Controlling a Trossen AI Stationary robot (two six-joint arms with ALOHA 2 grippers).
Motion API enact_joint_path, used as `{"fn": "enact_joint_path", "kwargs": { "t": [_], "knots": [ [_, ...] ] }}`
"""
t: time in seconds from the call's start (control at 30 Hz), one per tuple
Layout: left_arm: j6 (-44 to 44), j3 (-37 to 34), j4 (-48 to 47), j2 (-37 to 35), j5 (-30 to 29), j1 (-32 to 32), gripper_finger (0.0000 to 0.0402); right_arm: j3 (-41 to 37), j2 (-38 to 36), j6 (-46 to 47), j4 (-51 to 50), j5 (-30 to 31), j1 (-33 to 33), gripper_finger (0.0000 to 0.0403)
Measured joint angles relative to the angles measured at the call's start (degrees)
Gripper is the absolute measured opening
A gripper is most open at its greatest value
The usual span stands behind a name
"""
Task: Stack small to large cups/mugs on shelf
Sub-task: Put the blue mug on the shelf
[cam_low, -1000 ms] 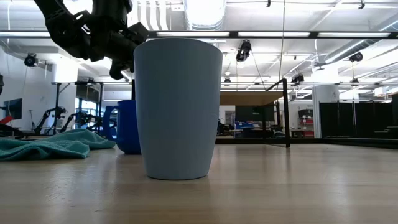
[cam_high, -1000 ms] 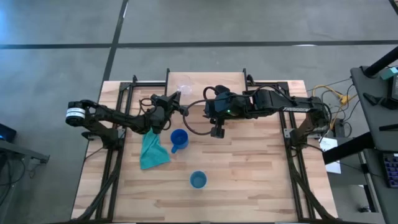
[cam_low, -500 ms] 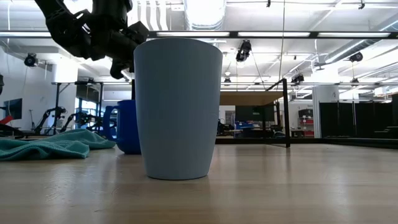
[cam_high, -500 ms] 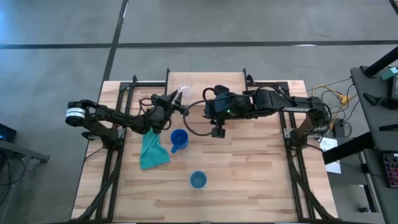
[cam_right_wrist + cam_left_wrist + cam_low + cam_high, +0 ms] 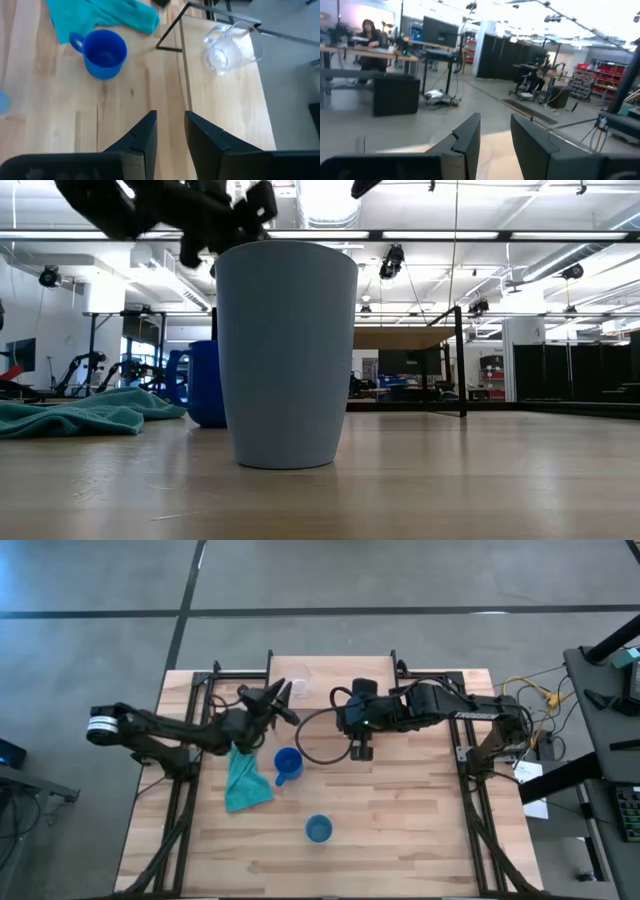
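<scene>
A clear glass cup (image 5: 232,47) stands on the small wooden shelf (image 5: 225,105) at the table's far side, faint in the high view (image 5: 297,690). My left gripper (image 5: 283,700) hovers open just left of the glass, raised off the table, nothing between its fingers (image 5: 465,142). My right gripper (image 5: 360,752) hangs open over the table in front of the shelf, pointing down. A dark blue handled mug (image 5: 288,764) stands on the table beside a teal cloth (image 5: 245,780). A lighter blue handleless cup (image 5: 318,829) stands nearer the front edge and fills the low view (image 5: 287,355).
The shelf's black metal legs (image 5: 170,35) stand between the mug and the glass. Black frame rails (image 5: 185,790) run along the table's left and right sides. Bare wooden tabletop (image 5: 400,820) lies to the right of the two blue vessels.
My left gripper has risen and drawn back a little from the shelf toward the table's left; in the low view its arm now sits higher. My right gripper has tipped a little at the wrist and shifted slightly toward the table's right. The cups and cloth have stayed put.
</scene>
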Motion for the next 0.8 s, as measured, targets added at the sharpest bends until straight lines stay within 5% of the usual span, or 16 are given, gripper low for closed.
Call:
{"fn": "enact_joint_path", "kwargs": {
  "t": [0.17, 0.43, 0.8],
  "knots": [
    [3.29, 0.35, -2.00, -7.14, 0.57, -4.39, 0.0096, 0.00, 0.00, 0.16, -1.12, -0.14, 0.04, 0.0100],
    [1.56, 0.69, -25.39, -18.77, 0.68, -14.76, 0.0096, 0.00, 0.00, 4.65, -3.11, -0.38, 0.09, 0.0099],
    [1.23, 0.83, -37.22, -23.42, 0.55, -25.61, 0.0096, 0.00, 0.00, 16.89, -2.89, -0.88, 0.09, 0.0097]
  ]
}}
